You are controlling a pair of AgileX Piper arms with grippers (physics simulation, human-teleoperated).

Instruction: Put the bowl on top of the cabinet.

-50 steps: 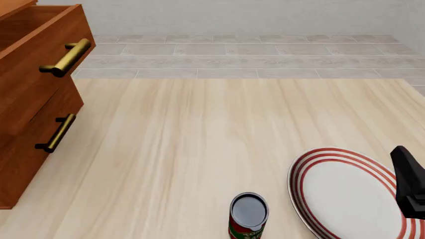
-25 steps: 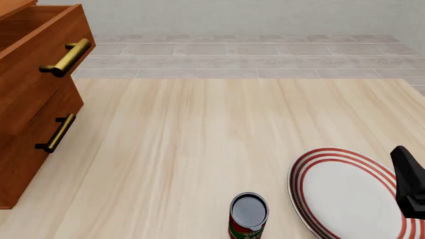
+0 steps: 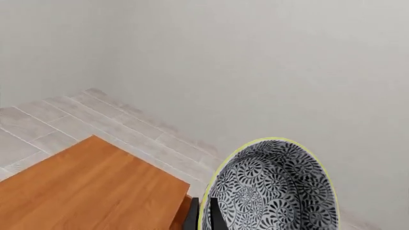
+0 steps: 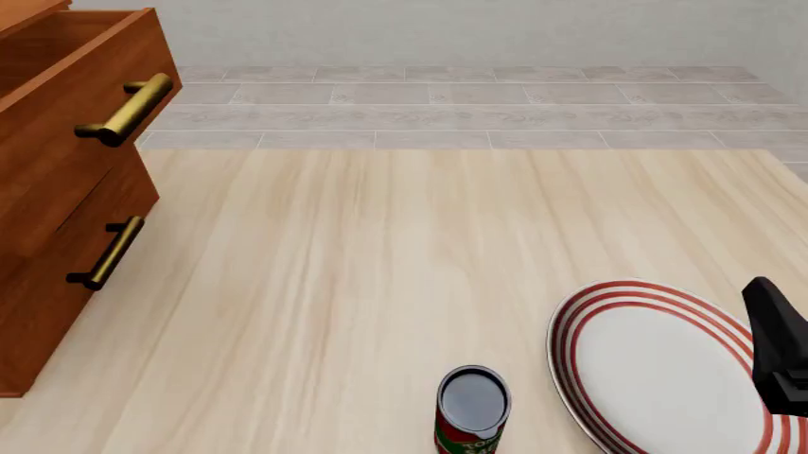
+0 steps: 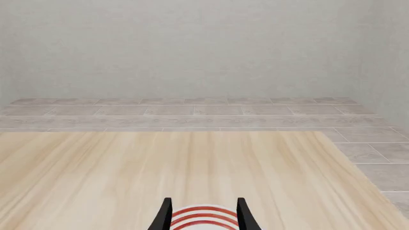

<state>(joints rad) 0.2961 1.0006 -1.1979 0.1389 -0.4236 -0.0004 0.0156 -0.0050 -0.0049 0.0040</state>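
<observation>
Carrying the bowl [image 3: 271, 189] aloft beside the cabinet [image 3: 89, 189] top, clamped at its rim by the left gripper [image 3: 206, 218]. Tipped on edge, mouth facing the camera; probably just off the top's edge. Next: shift over the wood, level, lower. Right gripper [image 5: 203, 214] parted, idle above the plate [image 4: 657, 364].

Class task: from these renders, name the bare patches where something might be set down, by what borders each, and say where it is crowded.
Bare: the tabletop between the cabinet and the plate, back to the far edge. The cabinet's top shows as bare wood beside the held bowl. Crowded: the near edge, with the can, the plate and the right hand.
</observation>
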